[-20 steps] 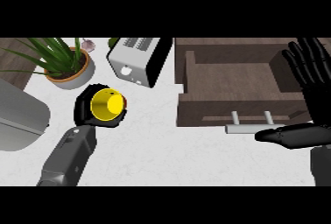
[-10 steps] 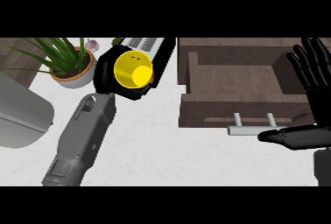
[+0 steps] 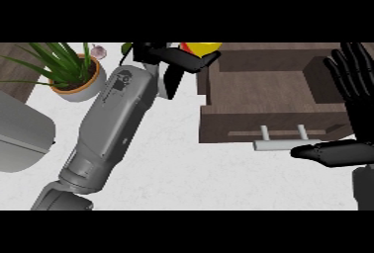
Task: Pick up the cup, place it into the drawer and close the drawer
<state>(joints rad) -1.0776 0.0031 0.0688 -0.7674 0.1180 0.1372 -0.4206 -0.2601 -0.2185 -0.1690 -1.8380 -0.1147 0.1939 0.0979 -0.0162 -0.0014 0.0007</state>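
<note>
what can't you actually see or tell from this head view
- cup: the left hand curls round it and the view's top edge cuts it off; only a yellow and red sliver shows.
- drawer: its right wall is behind the right hand.
- drawer handle: its right end is behind that hand's thumb.
- grey object: cut off by the left edge; what it is cannot be told.

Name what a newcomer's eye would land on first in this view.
The grey left forearm slants up the middle, its black left hand curled round a yellow cup at the top edge, beside the open drawer. That brown drawer fills the upper right, pale handle toward the robot. The right hand rests open at the right edge, fingers up.
</note>
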